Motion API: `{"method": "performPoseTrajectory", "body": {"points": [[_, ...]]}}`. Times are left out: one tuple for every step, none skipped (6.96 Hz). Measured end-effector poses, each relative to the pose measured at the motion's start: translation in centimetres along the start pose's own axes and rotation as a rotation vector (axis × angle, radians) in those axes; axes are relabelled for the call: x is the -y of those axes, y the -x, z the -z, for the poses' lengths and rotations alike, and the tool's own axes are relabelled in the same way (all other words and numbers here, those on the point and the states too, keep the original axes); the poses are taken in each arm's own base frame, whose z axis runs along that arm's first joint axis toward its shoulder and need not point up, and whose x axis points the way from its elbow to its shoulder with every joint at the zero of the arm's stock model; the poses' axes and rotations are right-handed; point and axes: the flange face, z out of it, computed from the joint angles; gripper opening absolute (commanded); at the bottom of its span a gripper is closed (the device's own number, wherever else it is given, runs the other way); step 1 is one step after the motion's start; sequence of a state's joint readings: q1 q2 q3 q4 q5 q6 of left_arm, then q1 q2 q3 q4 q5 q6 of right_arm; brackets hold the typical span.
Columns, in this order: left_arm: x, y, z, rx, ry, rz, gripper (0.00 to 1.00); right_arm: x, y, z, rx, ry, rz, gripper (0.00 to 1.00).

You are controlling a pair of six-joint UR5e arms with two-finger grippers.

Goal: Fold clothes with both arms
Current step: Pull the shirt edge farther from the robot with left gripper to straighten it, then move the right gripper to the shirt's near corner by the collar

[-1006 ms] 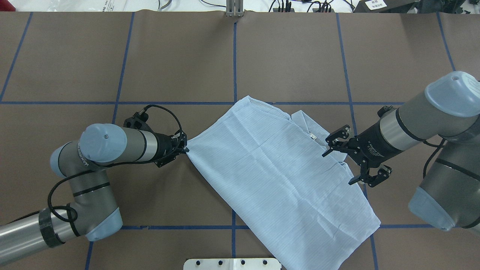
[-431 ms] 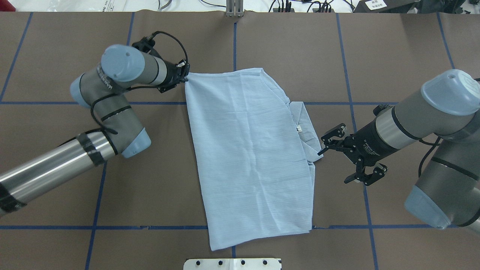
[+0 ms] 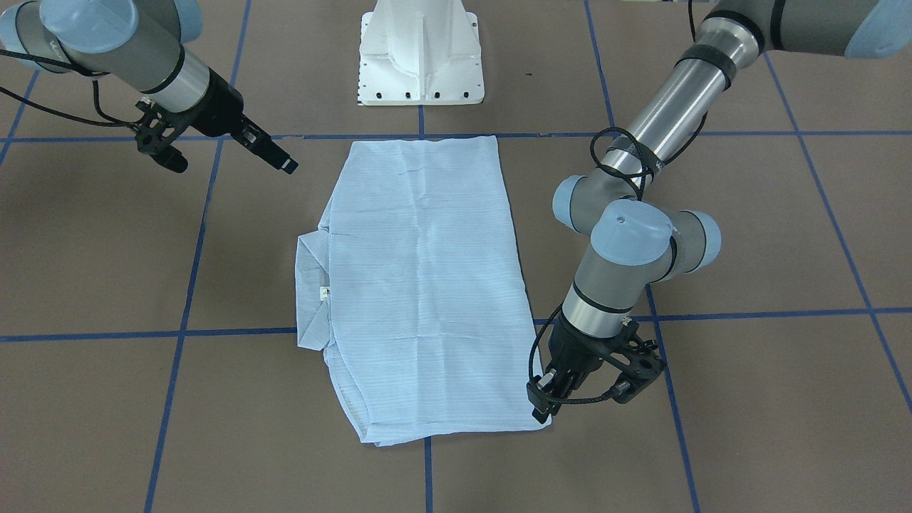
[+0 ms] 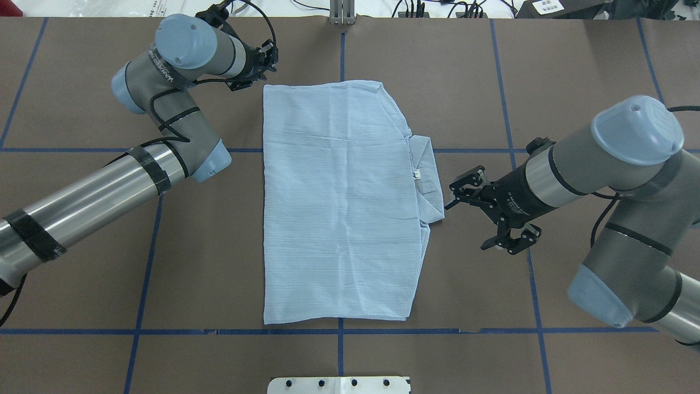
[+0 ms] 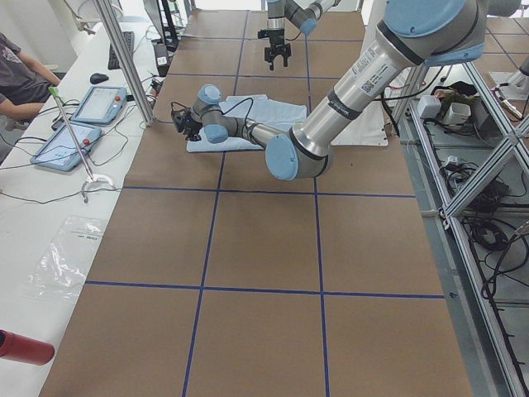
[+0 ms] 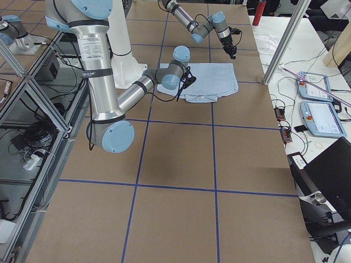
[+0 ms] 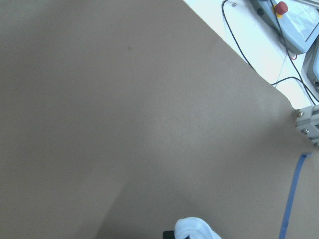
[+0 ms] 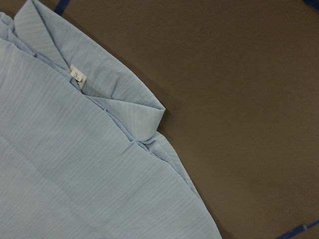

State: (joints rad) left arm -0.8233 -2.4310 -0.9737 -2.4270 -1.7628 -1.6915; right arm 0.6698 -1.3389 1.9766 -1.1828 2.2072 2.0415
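Left end effector (image 3: 543, 402) hangs over the far-left corner (image 4: 267, 87) of the shirt (image 4: 339, 202). Its jaws show in the front view. The left wrist view has a bunched nub of pale cloth (image 7: 196, 228) at its bottom edge, yet from overhead the corner lies flat, so one cannot tell whether it grips the cloth or is free of it. The right end effector (image 4: 465, 227) has its jaws wide apart and empty, just to the right of the collar (image 4: 429, 178) and not touching it. The shirt lies flat in the middle of the worktop (image 4: 208, 246), between the two arms. It forms a long rectangle running near to far, with the collar and its white neck tag (image 8: 76, 74) sticking out on the right edge.

The first risk sits at that far-left corner. If cloth is pinched there and the arm moves away, the thin fabric would likely be dragged along and the squared rectangle skewed. The second is on the right. The edge by the collar is a stack of thin layers, and open jaws closing there could take only the collar or the top layer. A lift would then peel the stack apart rather than carry it. Finally, should the two arms lift unevenly, the limp cloth would probably sag and the crease land crooked.
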Motion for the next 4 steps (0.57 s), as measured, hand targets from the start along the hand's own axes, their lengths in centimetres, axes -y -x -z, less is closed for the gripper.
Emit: {"method": "performPoseTrajectory", "body": {"points": [[0.2, -0.2, 1.2, -0.02, 0.008, -0.015, 0.5, -2.2, 0.7, -2.6, 0.024, -0.057, 0.03, 1.0], [0.1, 0.7, 2.9, -0.039, 0.032, -0.022, 0.49, -5.3, 0.3, -5.9, 0.045, -0.122, 0.039, 1.0], [0.1, 2.5, 4.7, -0.05, 0.06, -0.026, 0.49, -8.8, -0.8, -9.1, 0.071, -0.177, -0.001, 1.0], [0.1, 4.8, 6.8, -0.059, 0.075, -0.029, 0.49, -11.6, -2.3, -11.7, 0.079, -0.217, -0.075, 0.97]]}}
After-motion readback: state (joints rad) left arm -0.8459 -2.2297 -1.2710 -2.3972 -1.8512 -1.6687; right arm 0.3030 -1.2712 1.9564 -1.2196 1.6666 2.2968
